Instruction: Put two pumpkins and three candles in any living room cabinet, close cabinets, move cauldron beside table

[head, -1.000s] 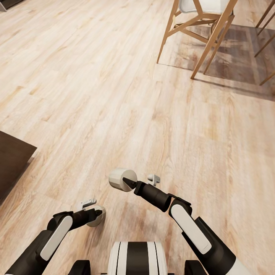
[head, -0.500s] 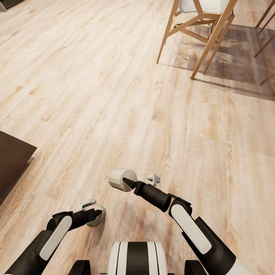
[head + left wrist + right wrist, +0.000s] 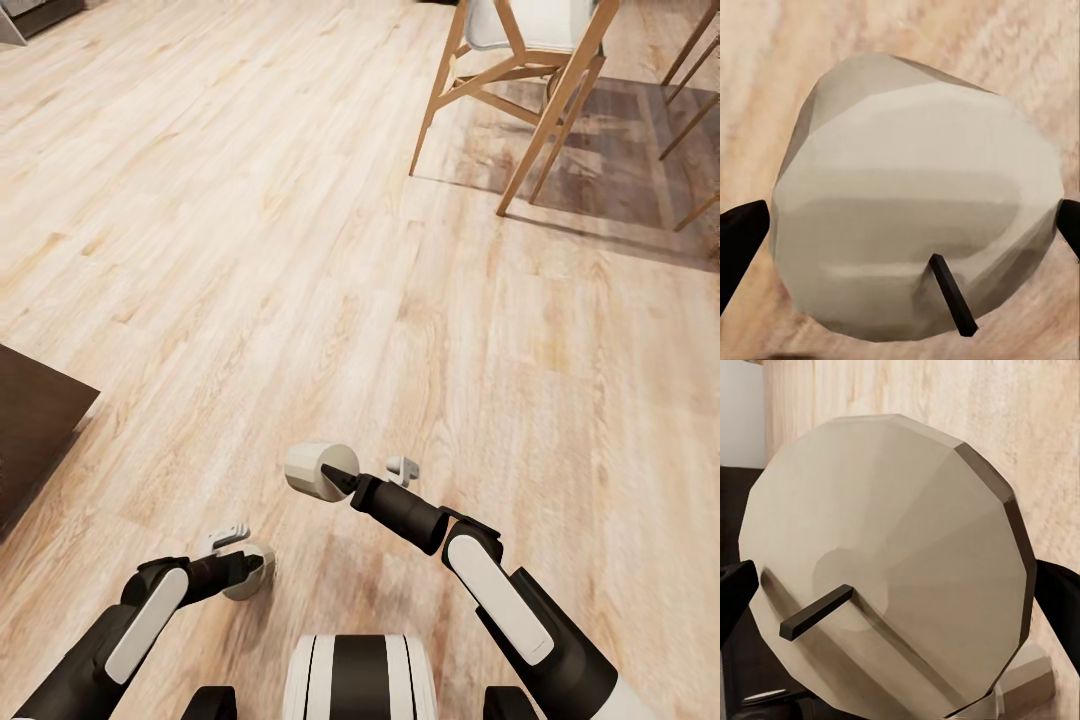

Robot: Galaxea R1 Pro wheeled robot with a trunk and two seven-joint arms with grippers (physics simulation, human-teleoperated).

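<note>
I hold two of the candles, one in each gripper, low over the wood floor. My right gripper (image 3: pixel 338 480) is shut on a cream cylindrical candle (image 3: pixel 312 468) lying sideways; its dark wick (image 3: pixel 816 611) points toward the right wrist camera. My left gripper (image 3: pixel 243 566) is shut on a second cream candle (image 3: pixel 256 570). In the left wrist view this candle (image 3: pixel 915 165) sits between the two dark fingertips (image 3: pixel 739 240), with its short black wick (image 3: pixel 952 294) showing.
The corner of a dark-brown flat-topped piece of furniture (image 3: pixel 35 425) juts in at the left. A wooden-legged chair with a pale seat (image 3: pixel 520 60) stands ahead to the right in shadow. Light plank floor (image 3: pixel 250 250) stretches ahead.
The whole view has shifted slightly, so the camera has moved. Both arms keep their poses and their candles.
</note>
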